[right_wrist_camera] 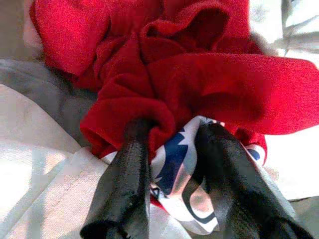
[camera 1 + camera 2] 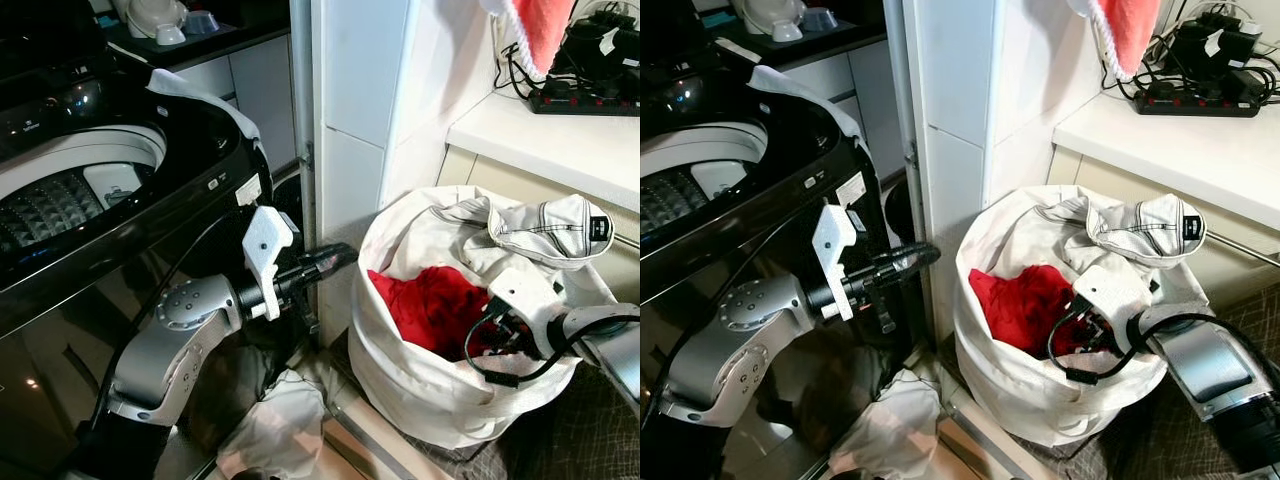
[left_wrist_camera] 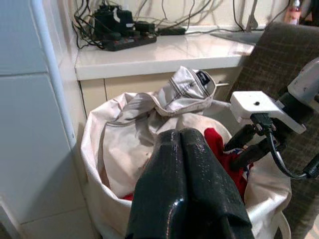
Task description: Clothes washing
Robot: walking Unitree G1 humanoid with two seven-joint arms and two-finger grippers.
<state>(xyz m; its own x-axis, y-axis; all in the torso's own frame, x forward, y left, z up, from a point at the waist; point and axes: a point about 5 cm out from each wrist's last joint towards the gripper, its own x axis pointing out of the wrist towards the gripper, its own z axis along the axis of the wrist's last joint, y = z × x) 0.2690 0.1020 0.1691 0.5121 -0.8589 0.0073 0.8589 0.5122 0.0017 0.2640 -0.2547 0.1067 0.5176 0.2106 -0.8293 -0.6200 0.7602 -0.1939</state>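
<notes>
Two grippers were in view, both placed here relative to the white laundry bag [image 2: 420,380]. Right gripper [image 1: 172,149] was down inside the bag's mouth, fingers [image 1: 124,179] spread around a fold of the red garment [image 2: 430,305], which bunched between and beyond the tips. A white, blue and red printed patch [image 1: 174,169] lay between the fingers; its print wasn't readable. Left gripper [image 3: 184,149] hung just outside the bag, toward the washing machine [image 2: 90,200], fingers pressed together, holding nothing, pointing at the bag. White garment lay on the bag's far rim; its dark label [image 2: 598,228] was too small to read. Beyond the bag, a power strip [image 2: 585,100] lay on the white counter [image 2: 540,135].
</notes>
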